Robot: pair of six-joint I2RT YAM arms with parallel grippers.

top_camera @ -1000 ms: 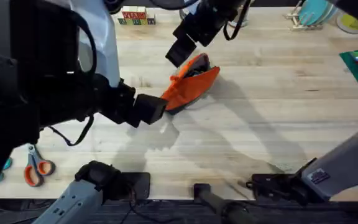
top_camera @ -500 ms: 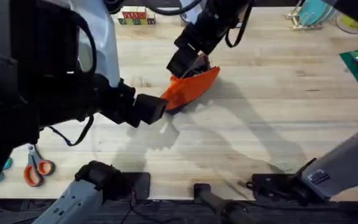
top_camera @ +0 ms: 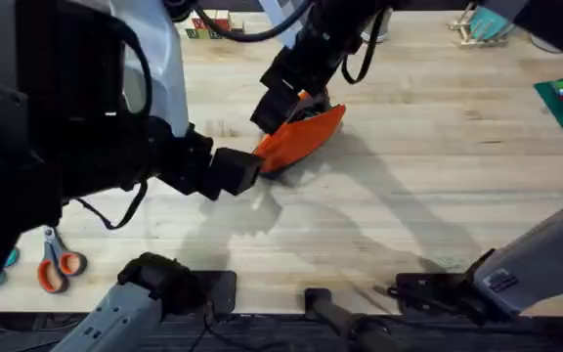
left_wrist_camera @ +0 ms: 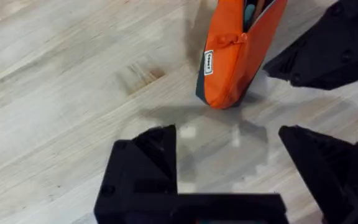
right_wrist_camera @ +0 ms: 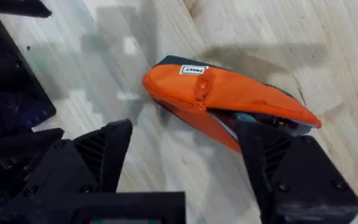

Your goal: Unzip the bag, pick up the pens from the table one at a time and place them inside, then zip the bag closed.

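Orange bag (right_wrist_camera: 229, 93) on table (top_camera: 438, 196), zipper partly open.

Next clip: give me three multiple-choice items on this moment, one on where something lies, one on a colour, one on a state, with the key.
1. Where do the scissors lie in the overhead view?
A. lower left of the table
B. beside the bag
C. far right edge

2. What colour is the bag's upper fabric?
A. green
B. orange
C. white

3. How is the bag's zipper?
A. fully shut
B. partly open
C. torn off

Key: 1 A, the scissors lie on the table by the left arm's base. 2 B, the bag is orange over a dark underside. 3 B, the right wrist view shows a gap along the bag's top past the zipper pull.
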